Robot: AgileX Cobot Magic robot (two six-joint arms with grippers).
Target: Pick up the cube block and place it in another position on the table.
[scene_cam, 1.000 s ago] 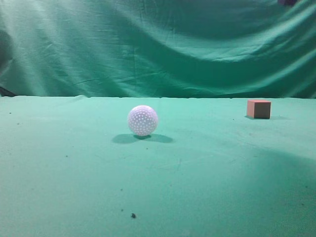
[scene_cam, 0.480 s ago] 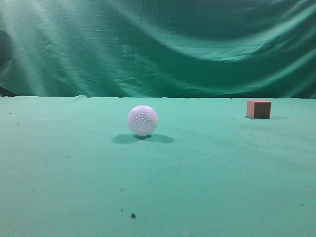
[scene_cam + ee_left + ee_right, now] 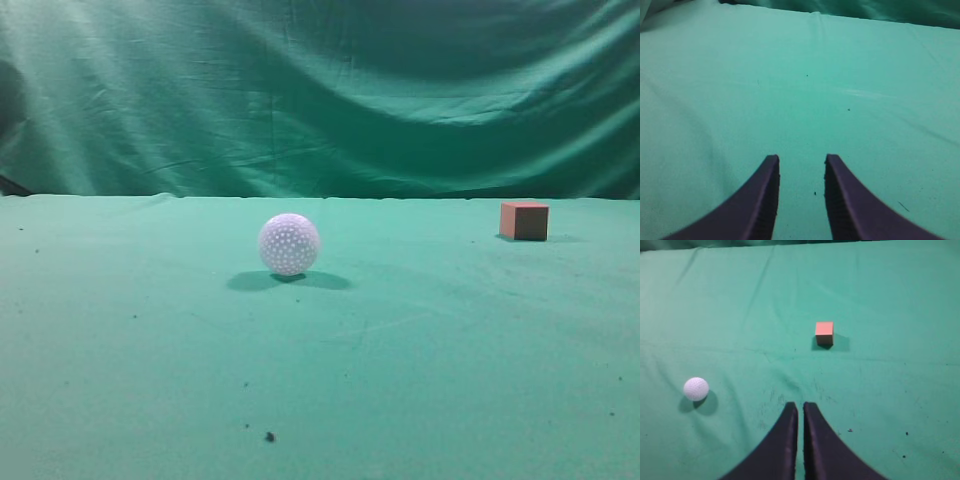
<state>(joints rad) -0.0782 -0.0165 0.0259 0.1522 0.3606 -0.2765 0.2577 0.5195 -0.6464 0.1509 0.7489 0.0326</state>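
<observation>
Where the green worktop (image 3: 420, 360) runs back toward the curtain (image 3: 320, 90), cube (image 3: 524, 220) resting far right, well apart from white ball (image 3: 289, 244) near the middle. Right claw (image 3: 800, 407) clenched, gripping nothing, hanging above bare cloth short of cube (image 3: 824, 333), ball (image 3: 696, 388) off to its left. Left claw (image 3: 801, 167) released, fingers apart over bare worktop (image 3: 840, 90)

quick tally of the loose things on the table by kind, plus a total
cube block: 1
white dimpled ball: 1
total: 2, both resting on the table, apart from each other
</observation>
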